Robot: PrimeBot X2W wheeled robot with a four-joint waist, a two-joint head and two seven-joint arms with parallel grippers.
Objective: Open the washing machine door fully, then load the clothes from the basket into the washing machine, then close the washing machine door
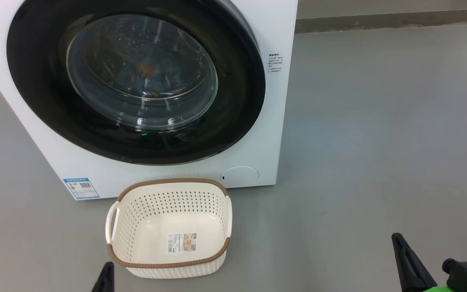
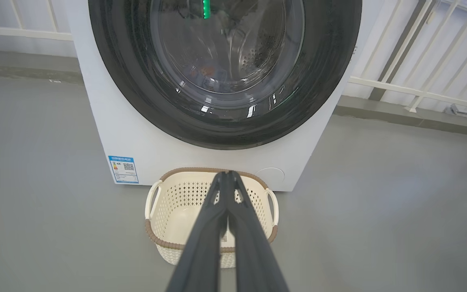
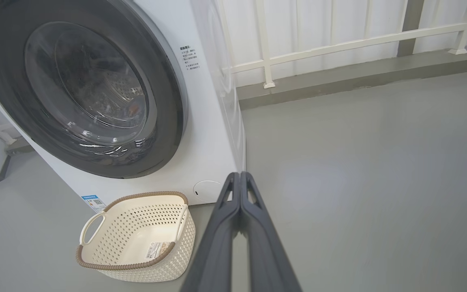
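The washing machine (image 1: 276, 121) stands white on the grey floor, and its door (image 1: 35, 81), a glossy black ring round a clear glass bowl, lies flat against the front. Through the glass I see the clothes (image 1: 146, 71), blue fabric with orange marks, inside the drum. The basket (image 1: 172, 181) sits in front of the machine with nothing in it but a label on its floor. My left gripper (image 2: 227, 174) is shut on nothing, its tip (image 1: 107, 265) just near the basket's front left corner. My right gripper (image 3: 239, 175) is shut too, over bare floor (image 1: 397, 237) to the right.
A blue energy sticker (image 1: 81, 187) and a round filter cap (image 1: 239, 176) sit low on the machine's front. A white railing (image 3: 339, 42) on a raised kerb runs behind and to the right of the machine. Open grey floor (image 1: 379, 142) stretches right of it.
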